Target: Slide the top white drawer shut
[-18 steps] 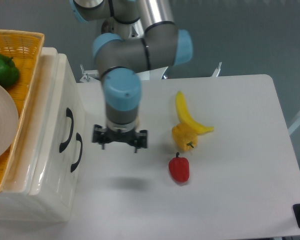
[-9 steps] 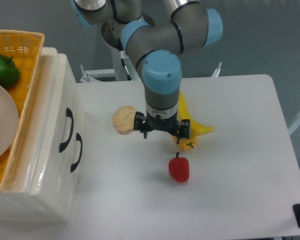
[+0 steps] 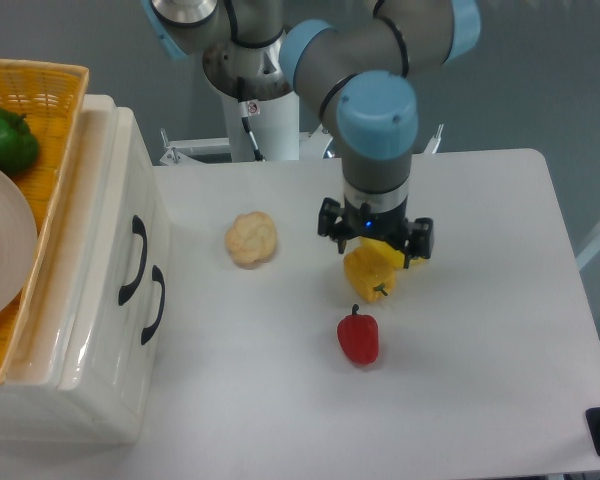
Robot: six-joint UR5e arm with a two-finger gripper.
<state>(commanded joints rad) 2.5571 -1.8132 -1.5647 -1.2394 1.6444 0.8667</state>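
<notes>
Above a lumpy yellow pepper hangs the claw (open, empty), far from the top white drawer.

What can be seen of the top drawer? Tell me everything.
The top drawer is glossy cream-white, plastic by its look, seen from above at the table's left edge. Its front carries a black curved bar handle. It sits nearly flush with the lower drawer's front, so it looks closed. A woven yellow basket rests on the cabinet above it. The gripper is well to its right, not touching.
</notes>
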